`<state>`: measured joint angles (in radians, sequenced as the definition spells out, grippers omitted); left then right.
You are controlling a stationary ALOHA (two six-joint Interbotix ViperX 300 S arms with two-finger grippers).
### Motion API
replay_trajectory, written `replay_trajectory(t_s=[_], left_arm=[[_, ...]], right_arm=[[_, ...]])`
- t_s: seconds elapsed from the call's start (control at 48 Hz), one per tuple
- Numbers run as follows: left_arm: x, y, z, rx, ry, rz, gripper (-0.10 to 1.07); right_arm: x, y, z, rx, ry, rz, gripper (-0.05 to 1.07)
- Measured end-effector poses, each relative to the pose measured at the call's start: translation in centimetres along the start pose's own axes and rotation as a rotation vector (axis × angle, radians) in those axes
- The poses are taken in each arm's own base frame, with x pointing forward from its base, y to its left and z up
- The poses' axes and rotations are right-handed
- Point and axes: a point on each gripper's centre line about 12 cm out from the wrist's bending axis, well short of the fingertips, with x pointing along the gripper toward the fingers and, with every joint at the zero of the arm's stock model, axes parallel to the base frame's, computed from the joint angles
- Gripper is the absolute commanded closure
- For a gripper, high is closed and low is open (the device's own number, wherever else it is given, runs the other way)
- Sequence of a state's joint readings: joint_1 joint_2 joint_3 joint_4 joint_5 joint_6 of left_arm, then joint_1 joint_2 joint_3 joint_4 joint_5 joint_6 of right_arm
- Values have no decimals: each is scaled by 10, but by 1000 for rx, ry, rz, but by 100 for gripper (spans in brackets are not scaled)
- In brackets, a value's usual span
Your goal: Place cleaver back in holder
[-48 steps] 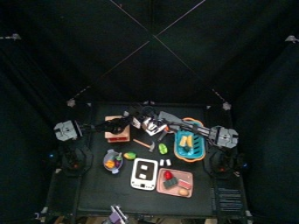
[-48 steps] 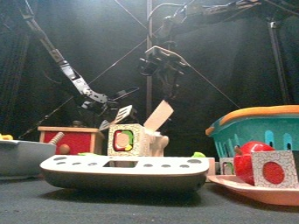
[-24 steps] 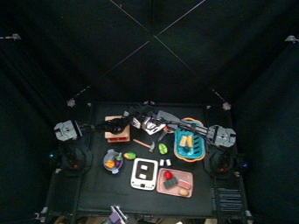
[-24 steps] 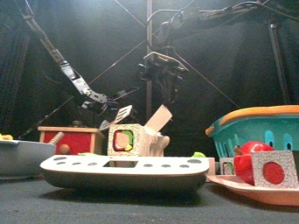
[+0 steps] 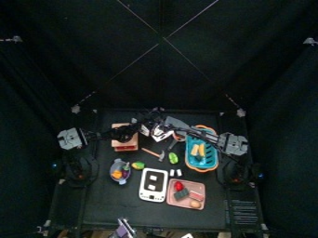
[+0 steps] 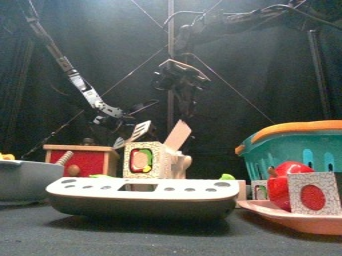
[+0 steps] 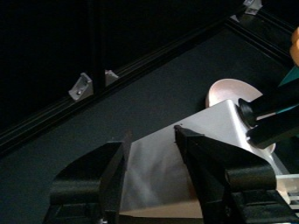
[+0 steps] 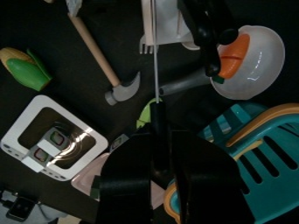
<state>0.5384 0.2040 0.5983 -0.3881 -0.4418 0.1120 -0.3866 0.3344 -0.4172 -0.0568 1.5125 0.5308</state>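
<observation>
While my right claw [image 6: 183, 92] hung with jaws closed on the cleaver's handle, the blade pointed pretty much straight down.

- Two thin black arms are showing against black curtains, built of slim tube links with blocky joints.
- The left arm [image 6: 83, 92] is carrying pale bands and small light patches at its joints, with dark cables trailing beside it.
- The right arm [image 6: 254, 12] is showing glossy black tubing catching highlights.
- The left gripper [image 7: 155, 162] is showing two flat matte black fingers [image 7: 108, 171] with rounded edges and stepped bases.
- The right gripper [image 8: 158, 166] is showing broad, rounded, glossy black fingers [image 8: 208, 179].
- From above, both arm bases are appearing grey and metallic.
</observation>
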Motion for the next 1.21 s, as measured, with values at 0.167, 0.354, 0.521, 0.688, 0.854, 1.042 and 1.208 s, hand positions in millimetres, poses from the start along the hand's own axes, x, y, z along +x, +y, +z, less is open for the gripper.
replay_trajectory(t_s=[0.167,0.354,0.521,0.688,0.854,1.042,1.208], left_arm=[[0,0,0,7,0,-3,15],[0,0,0,8,0,-4,15],[0,0,-1,11,1,-4,15],[0,-1,-1,11,1,-6,15],[0,-1,-1,11,1,-6,15],[-1,-1,-1,11,3,-5,15],[-7,-1,4,7,-10,-8,15]], right_arm=[[7,-1,11,6,-20,-18,59],[7,0,21,4,-76,-28,55],[6,0,23,3,-89,-31,39],[7,-2,25,0,-107,-51,22],[9,-4,27,-2,-115,-74,19],[8,-2,25,-12,-116,-79,19],[2,8,18,-42,-136,-88,19]])
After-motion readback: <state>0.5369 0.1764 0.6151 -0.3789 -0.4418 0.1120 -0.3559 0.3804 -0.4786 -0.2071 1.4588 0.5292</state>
